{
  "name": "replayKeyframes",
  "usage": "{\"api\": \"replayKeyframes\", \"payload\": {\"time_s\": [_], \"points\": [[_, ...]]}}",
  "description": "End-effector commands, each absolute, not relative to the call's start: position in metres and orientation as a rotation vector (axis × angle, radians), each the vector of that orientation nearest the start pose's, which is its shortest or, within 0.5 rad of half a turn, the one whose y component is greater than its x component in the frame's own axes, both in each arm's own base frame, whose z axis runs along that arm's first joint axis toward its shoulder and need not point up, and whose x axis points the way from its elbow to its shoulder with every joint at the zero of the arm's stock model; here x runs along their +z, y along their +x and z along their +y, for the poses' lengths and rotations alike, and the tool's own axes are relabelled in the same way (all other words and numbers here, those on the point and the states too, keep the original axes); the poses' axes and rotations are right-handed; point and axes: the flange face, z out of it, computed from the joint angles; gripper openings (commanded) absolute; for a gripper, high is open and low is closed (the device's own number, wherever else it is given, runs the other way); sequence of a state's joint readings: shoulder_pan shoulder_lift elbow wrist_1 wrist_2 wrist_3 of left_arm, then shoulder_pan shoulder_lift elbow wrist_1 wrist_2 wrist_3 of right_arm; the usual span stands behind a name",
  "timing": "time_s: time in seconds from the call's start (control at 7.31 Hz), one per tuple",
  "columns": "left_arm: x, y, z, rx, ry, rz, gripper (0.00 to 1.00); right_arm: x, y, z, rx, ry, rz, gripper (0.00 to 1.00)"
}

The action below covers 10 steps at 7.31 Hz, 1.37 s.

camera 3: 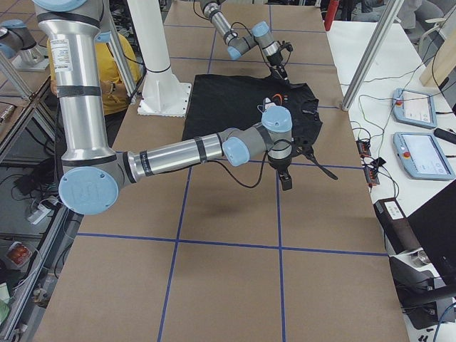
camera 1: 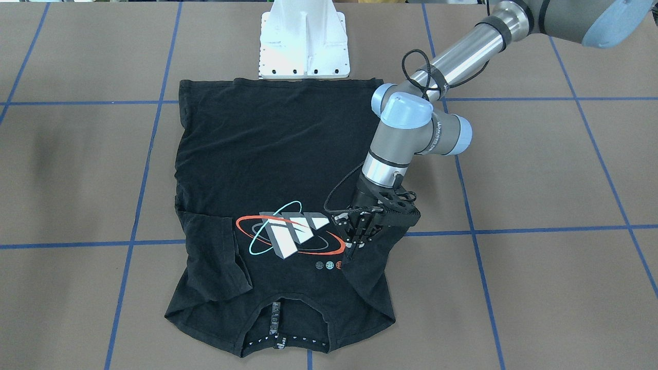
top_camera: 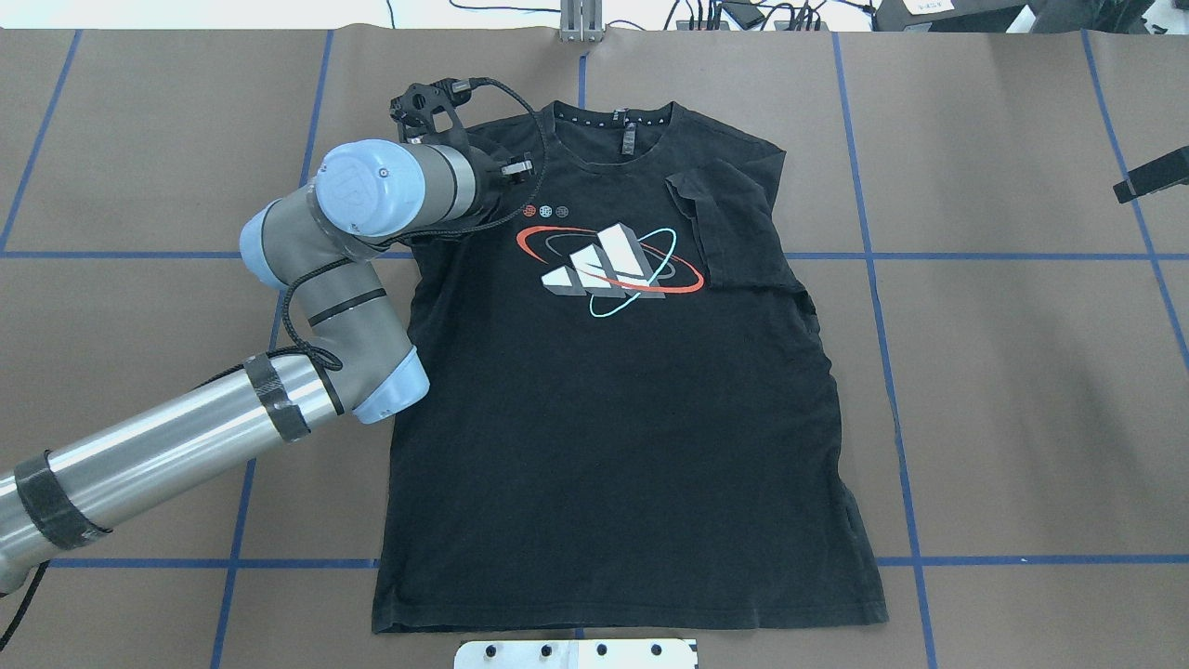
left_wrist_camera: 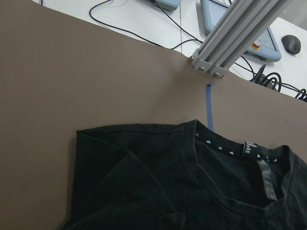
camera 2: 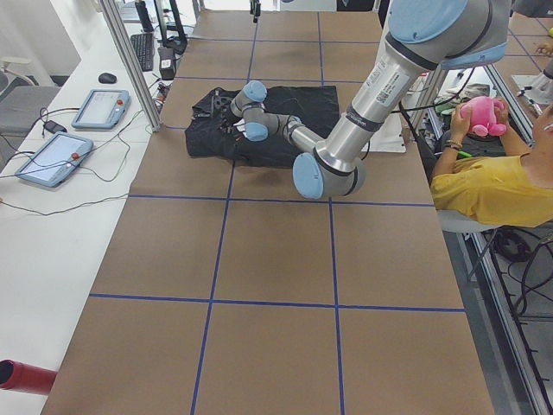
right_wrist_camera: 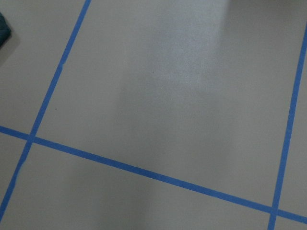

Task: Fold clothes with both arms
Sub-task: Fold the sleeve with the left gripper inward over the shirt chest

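Jaws of the left gripper pinch a sleeve of the T-shirt, likely to fold it inward. That T-shirt lies flat on the desk, just in front of the base mount; the right gripper's jaws I cannot tell.

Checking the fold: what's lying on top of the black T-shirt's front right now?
On the T-shirt, a folded-in sleeve lies beside the graphic; the left tool sits over the other sleeve. Fabric beneath both is hidden.
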<state>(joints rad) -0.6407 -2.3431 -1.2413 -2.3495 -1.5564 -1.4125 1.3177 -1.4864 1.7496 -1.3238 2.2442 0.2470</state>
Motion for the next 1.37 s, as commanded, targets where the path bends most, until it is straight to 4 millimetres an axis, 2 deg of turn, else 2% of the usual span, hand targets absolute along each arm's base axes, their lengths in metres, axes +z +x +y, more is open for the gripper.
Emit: {"api": "replayKeyframes", "payload": {"time_s": [0.0, 0.14, 0.41, 0.55, 0.68, 0.82, 0.96, 1.09, 1.23], "points": [[0.229, 0.569, -0.571, -0.453, 0.474, 1.107, 0.00, 0.504, -0.066, -0.540, -0.177, 0.310, -0.759, 1.00], [0.221, 0.584, -0.580, -0.482, 0.452, 1.100, 0.00, 0.504, -0.066, -0.540, -0.177, 0.310, -0.759, 1.00], [0.224, 0.591, -0.584, -0.486, 0.445, 1.086, 0.00, 0.505, -0.066, -0.540, -0.176, 0.309, -0.759, 1.00], [0.224, 0.588, -0.586, -0.492, 0.450, 1.091, 0.32, 0.506, -0.066, -0.541, -0.176, 0.307, -0.759, 1.00], [0.221, 0.588, -0.586, -0.486, 0.454, 1.097, 0.99, 0.506, -0.066, -0.541, -0.176, 0.307, -0.759, 1.00], [0.216, 0.584, -0.585, -0.467, 0.469, 1.102, 1.00, 0.506, -0.066, -0.541, -0.175, 0.308, -0.757, 1.00], [0.194, 0.571, -0.579, -0.390, 0.525, 1.121, 1.00, 0.502, -0.067, -0.541, -0.164, 0.307, -0.763, 1.00], [0.204, 0.544, -0.568, -0.309, 0.590, 1.107, 1.00, 0.488, -0.069, -0.543, -0.072, 0.293, -0.783, 1.00], [0.220, 0.512, -0.538, -0.218, 0.563, 1.110, 1.00, 0.462, -0.087, -0.535, -0.037, 0.290, -0.814, 1.00]]}}
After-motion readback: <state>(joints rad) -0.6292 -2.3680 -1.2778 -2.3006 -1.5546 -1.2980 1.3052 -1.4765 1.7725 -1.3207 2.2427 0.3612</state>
